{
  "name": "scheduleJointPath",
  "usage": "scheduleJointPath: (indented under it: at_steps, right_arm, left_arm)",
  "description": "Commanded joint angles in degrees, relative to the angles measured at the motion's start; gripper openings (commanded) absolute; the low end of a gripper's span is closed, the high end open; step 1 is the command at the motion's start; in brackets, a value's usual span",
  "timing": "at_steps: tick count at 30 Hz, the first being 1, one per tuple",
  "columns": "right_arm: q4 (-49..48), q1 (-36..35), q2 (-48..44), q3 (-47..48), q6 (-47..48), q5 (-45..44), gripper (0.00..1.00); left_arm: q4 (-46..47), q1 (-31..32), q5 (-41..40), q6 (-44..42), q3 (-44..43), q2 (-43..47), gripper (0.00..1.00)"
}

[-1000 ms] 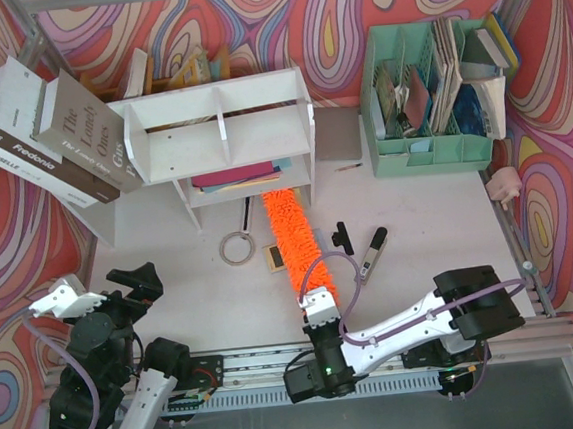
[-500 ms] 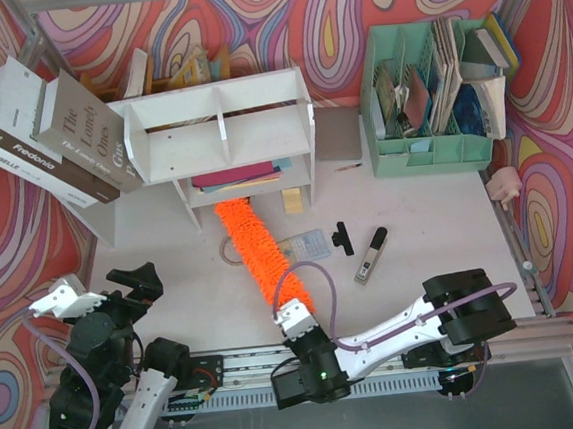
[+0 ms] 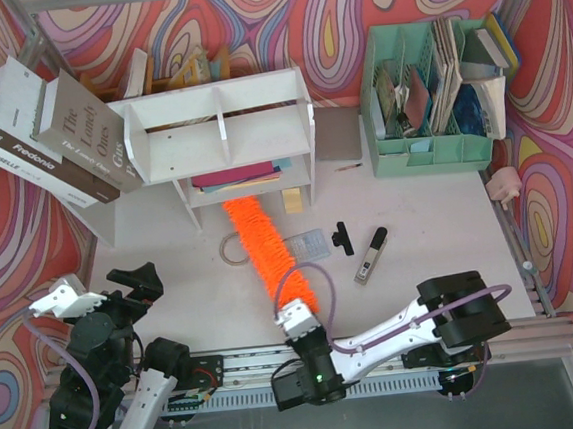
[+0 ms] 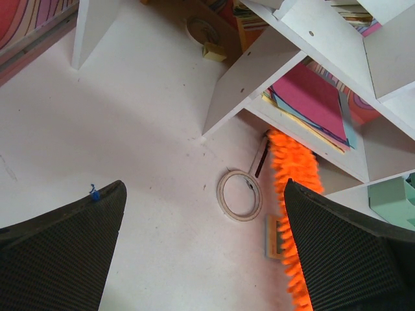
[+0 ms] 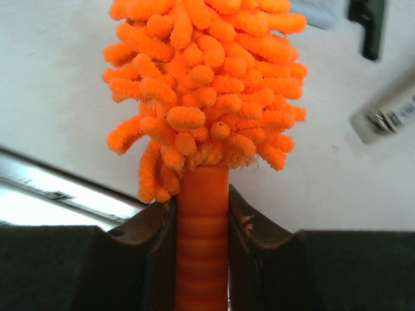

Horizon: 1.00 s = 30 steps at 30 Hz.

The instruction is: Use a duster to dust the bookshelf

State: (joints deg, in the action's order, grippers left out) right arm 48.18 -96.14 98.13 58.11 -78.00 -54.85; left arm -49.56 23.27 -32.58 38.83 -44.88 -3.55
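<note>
The white bookshelf [image 3: 220, 140] stands at the back left, with flat books in its lower tier. The orange fluffy duster [image 3: 267, 254] lies slanted on the table, its tip at the lower tier's opening. My right gripper [image 3: 294, 319] is shut on the duster's ribbed orange handle [image 5: 202, 246], just below the fluffy head [image 5: 207, 78]. My left gripper [image 3: 97, 288] hovers open and holds nothing at the near left, well away from the shelf. In the left wrist view, that gripper [image 4: 204, 194] looks toward the bookshelf [image 4: 259, 71] and the duster [image 4: 295, 168].
A mint green organizer [image 3: 432, 101] full of papers stands at the back right. Big books [image 3: 49, 135] lean at the left of the shelf. A tape ring [image 3: 234, 247], a pale card [image 3: 304, 245], a black clip [image 3: 343, 236] and a marker-like thing [image 3: 370, 255] lie near the duster.
The right gripper has moved left along the near edge. The duster has swung left, from the shelf's right end to under the flat books. The left arm is still.
</note>
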Motion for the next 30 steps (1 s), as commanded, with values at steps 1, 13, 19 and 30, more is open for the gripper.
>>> scheduleJointPath:
  at_steps: [1,13,19,30]
  right_arm:
    - [-17.1,-1.8,3.8,4.0,24.6,-5.1,0.00]
    - [23.3,-1.9,4.5,4.7,-28.7,-8.1,0.00]
    - [33.1,-1.9,7.5,6.8,-39.9,-6.7,0.00]
    - [-12.7,-2.0,4.8,4.4,17.5,-7.2,0.00]
  left_arm:
    - [1.2,0.3,0.2,-0.2,0.6,0.0,0.99]
    - [1.0,0.3,0.1,-0.1,0.7,0.7,0.99]
    - [1.0,0.3,0.2,-0.1,0.6,0.3,0.98]
    - [1.1,0.3,0.2,-0.1,0.6,0.4,0.99]
